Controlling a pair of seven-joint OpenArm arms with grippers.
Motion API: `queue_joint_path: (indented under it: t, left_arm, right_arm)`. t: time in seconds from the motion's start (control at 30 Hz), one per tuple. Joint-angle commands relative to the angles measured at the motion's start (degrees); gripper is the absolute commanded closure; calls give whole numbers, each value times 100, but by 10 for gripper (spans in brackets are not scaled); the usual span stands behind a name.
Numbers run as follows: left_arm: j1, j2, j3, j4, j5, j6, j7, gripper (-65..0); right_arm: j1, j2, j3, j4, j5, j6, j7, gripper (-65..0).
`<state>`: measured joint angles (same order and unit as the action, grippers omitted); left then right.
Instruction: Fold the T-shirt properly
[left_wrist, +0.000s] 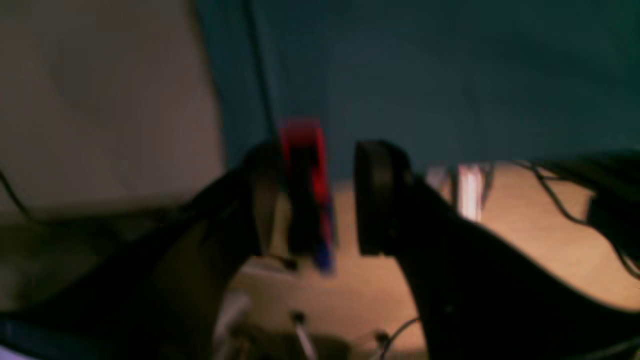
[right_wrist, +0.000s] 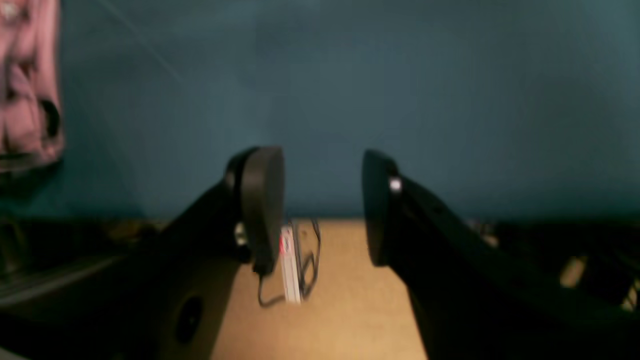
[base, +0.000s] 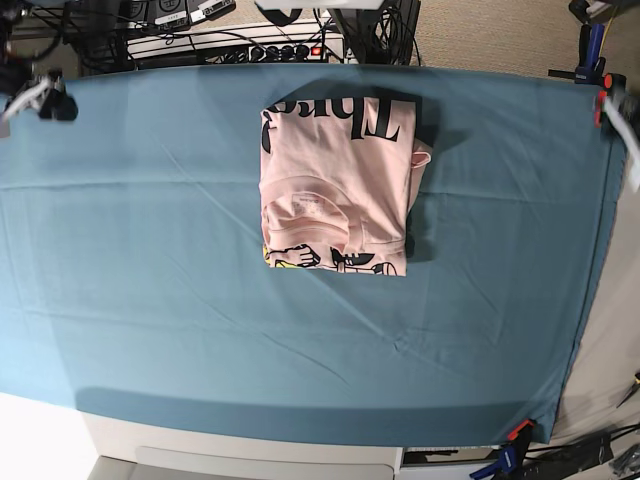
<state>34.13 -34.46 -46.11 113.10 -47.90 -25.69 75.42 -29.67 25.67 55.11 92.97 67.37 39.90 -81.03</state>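
Note:
The pale pink T-shirt (base: 335, 185) lies folded into a compact rectangle on the teal table cloth (base: 150, 250), at the far middle. Black lettering shows along its far edge and a cartoon print with yellow along its near edge. A blurred edge of the T-shirt shows at the top left of the right wrist view (right_wrist: 27, 80). My right gripper (right_wrist: 320, 205) is open and empty above the cloth, well apart from the shirt. My left gripper (left_wrist: 320, 200) is open and empty near the cloth's edge. Both arms show at the edges of the base view.
Clamps hold the cloth at its corners: a red and blue one (left_wrist: 305, 165) beyond my left gripper, orange ones at the right (base: 603, 100) and front right (base: 517, 432). Cables and electronics (base: 230, 40) lie behind the table. A pale surface (left_wrist: 100, 100) borders the cloth.

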Motion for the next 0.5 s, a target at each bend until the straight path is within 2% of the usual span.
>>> queue_joint_path:
  t: [0.0,0.1,0.23,0.3,0.37,0.47]
  left_arm:
    - [330,122,-286,164,-223,-76,31,-238]
    - [1130,855,-835,337,-914,-356,229,-238]
    - [1788,1493,-776,262,-1491,-595,413,-238]
    - [1971,1587,-533,92,-1539,-693,458,-238]
    - [2094,1585,-127,-195,-1526,-745,458,-238]
    - [2096,1587,739,-817,-1368,-785,380,-238]
  right_arm:
    - [-122,146,57,79,116,10,103,-261]
    - [-459,70,55,79,114,10,103,-261]
    - [-809,-367,24,72,96,10,103,-261]
    - [-1001,-671,-81,66,-20,10,103,-261]
    - [-1167,-931,-269,-9,-389,10,103,-261]
    - [-1224,-1003,-704,-444,-1287,10,262,-261]
